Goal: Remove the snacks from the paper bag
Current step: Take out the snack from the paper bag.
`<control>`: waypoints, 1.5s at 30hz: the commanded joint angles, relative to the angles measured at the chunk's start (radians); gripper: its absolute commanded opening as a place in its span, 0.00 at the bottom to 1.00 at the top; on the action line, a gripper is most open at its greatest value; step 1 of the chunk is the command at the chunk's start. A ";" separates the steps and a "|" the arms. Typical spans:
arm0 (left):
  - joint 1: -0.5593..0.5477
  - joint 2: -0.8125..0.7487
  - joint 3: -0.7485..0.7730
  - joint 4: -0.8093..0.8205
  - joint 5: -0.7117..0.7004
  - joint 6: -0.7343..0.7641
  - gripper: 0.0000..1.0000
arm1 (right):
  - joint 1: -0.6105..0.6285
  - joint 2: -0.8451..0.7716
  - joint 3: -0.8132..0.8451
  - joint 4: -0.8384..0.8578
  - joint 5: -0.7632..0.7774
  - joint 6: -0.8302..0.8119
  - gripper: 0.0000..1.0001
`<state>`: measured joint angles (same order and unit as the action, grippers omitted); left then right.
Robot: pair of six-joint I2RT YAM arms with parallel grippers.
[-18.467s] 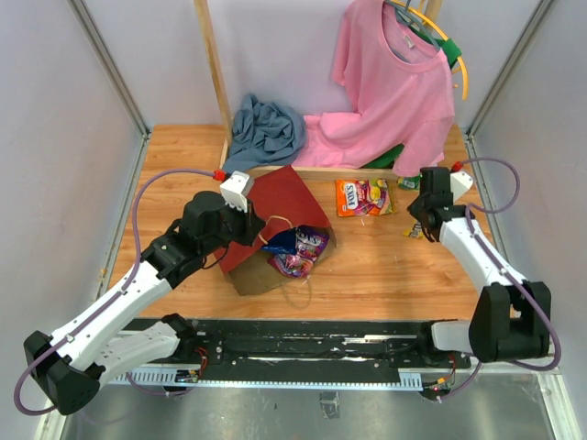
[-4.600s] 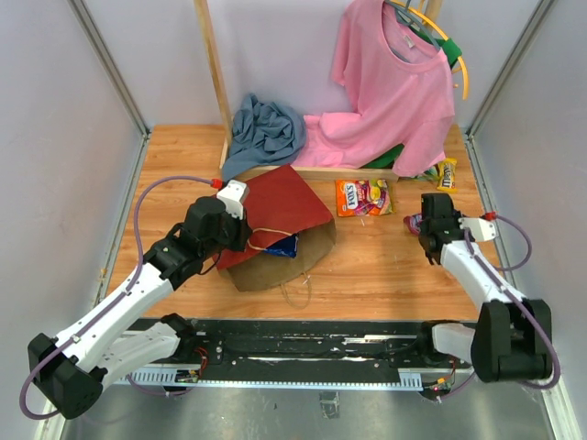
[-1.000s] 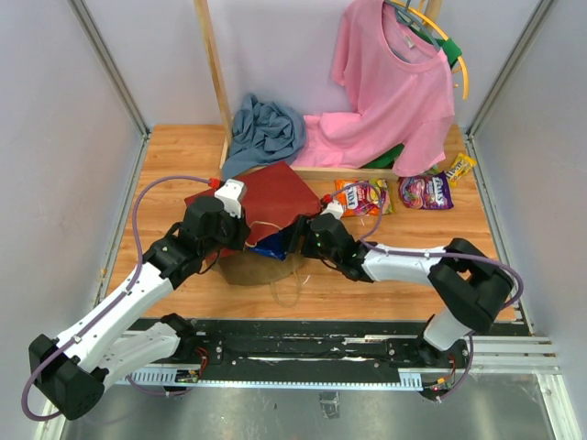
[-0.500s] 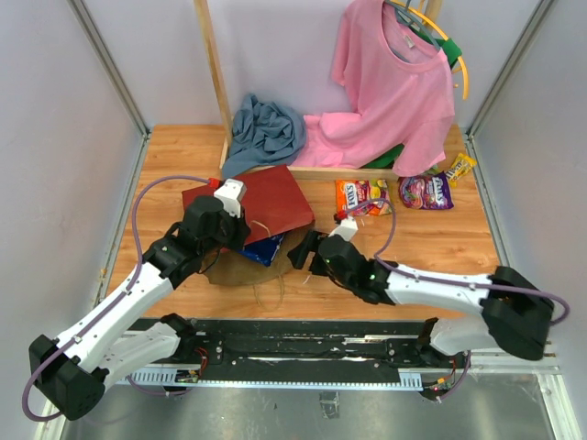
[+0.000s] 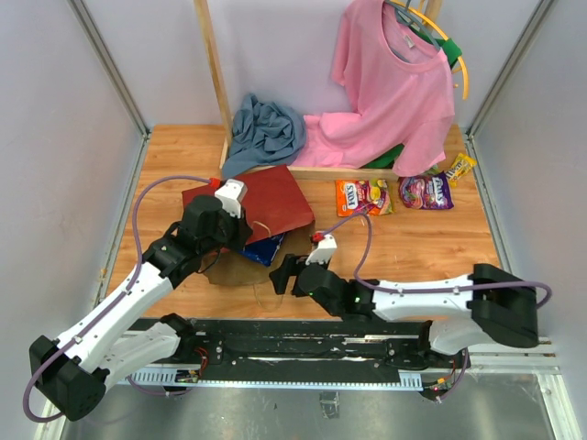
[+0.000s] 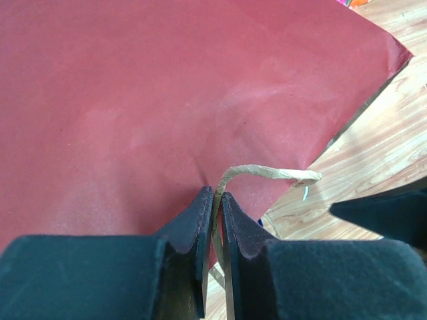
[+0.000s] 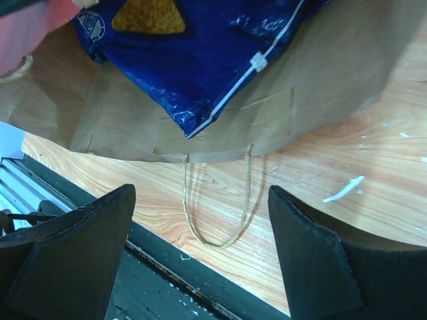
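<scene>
Red on the outside and brown kraft inside, the paper bag (image 5: 261, 203) lies on its side left of the middle of the table (image 5: 174, 156), mouth toward the near edge. The blue Doritos bag (image 7: 200, 60) sits in that mouth, one corner poking out over the brown lower lip. Its other end goes under the red flap, so I can't tell how far in it reaches or whether more snacks are behind it.

My left gripper (image 6: 213, 217) has its fingers pressed together on the upper twine handle (image 6: 267, 173), right at the edge of the red side. My right gripper (image 7: 200, 200) is spread wide just above the bag's lower lip, touching nothing. The lower twine handle (image 7: 217, 245) lies flat on the wood between my fingers in that view.

Along the far edge, a pink shirt (image 5: 394, 82) hangs down and a blue-grey cloth (image 5: 266, 128) is heaped by the wooden post (image 5: 213, 73). In front of the shirt are an orange candy bag (image 5: 362, 196) and a purple candy bag (image 5: 425, 191), side by side and well apart from the paper bag. A yellow packet (image 5: 460, 167) sits near the far right corner, its print too small to read.
</scene>
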<state>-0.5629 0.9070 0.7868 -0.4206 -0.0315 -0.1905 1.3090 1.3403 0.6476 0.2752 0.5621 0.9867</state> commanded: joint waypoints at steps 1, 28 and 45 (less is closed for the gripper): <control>0.008 -0.016 0.001 0.026 0.032 0.000 0.15 | -0.016 0.104 0.065 0.143 -0.065 0.016 0.82; 0.008 -0.031 -0.001 0.025 0.033 0.000 0.15 | -0.113 0.423 0.132 0.427 -0.165 0.077 0.74; 0.008 -0.025 -0.003 0.024 0.028 0.000 0.15 | -0.126 0.420 0.142 0.366 -0.163 0.051 0.01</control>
<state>-0.5629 0.8909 0.7868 -0.4191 -0.0055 -0.1905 1.1988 1.7748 0.7792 0.6670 0.3710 1.0492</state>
